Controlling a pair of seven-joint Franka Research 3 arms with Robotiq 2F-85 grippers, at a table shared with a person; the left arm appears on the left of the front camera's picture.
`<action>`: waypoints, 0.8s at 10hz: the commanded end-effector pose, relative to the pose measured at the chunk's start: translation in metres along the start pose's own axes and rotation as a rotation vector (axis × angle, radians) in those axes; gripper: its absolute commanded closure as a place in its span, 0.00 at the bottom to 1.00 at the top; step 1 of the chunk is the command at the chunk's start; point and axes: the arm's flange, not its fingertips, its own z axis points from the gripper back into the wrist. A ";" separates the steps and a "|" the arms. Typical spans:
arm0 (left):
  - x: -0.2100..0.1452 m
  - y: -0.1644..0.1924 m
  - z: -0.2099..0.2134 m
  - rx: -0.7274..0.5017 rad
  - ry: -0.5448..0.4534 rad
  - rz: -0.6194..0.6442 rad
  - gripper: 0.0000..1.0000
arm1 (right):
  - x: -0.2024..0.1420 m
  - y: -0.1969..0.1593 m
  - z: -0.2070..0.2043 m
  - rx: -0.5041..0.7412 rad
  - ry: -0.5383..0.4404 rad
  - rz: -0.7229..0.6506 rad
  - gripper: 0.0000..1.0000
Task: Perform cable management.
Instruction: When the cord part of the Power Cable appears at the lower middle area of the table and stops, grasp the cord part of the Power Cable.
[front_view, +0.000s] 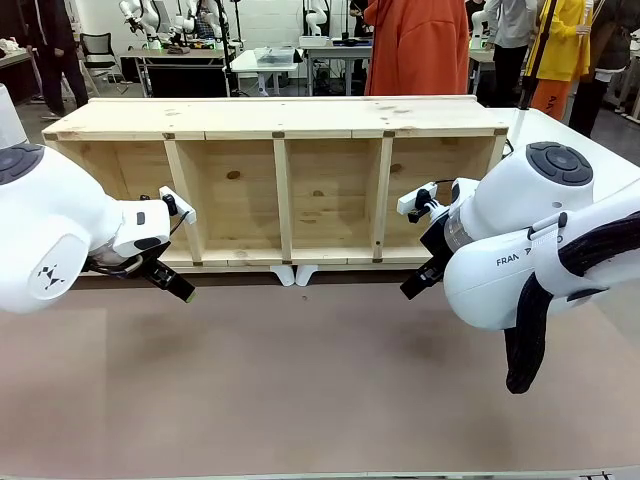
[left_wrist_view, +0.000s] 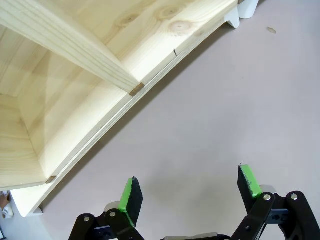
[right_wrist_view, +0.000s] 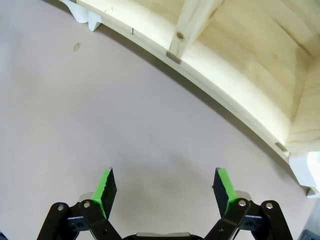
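Both grippers wait low in front of a long wooden shelf (front_view: 280, 118), fingers spread.
The white arms hide parts of its outer compartments at mid-left and mid-right of the front view, and I cannot tell where the cable lies. The left gripper (left_wrist_view: 187, 185) and the right gripper (right_wrist_view: 164, 182) each hold their green pads (left_wrist_view: 131, 197) wide apart over the brown table (front_view: 320, 390), near the shelf's bottom edge.

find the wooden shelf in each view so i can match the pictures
Front: shelf across the middle, open side toward the robot.
Left wrist: upper left, edge curving to lower left.
Right wrist: upper right, edge curving to lower right.
Landmark: white feet under its middle: front centre, left wrist top right, right wrist top left.
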 end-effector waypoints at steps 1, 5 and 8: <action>-0.006 0.009 0.011 -0.019 -0.022 0.023 0.00 | -0.003 -0.001 0.010 -0.005 -0.016 -0.019 0.00; -0.025 0.003 0.055 0.015 -0.070 0.025 0.00 | -0.006 0.005 0.060 -0.049 -0.039 -0.014 0.00; -0.049 -0.007 0.101 0.086 -0.110 0.023 0.00 | -0.017 0.009 0.103 -0.096 -0.073 -0.029 0.00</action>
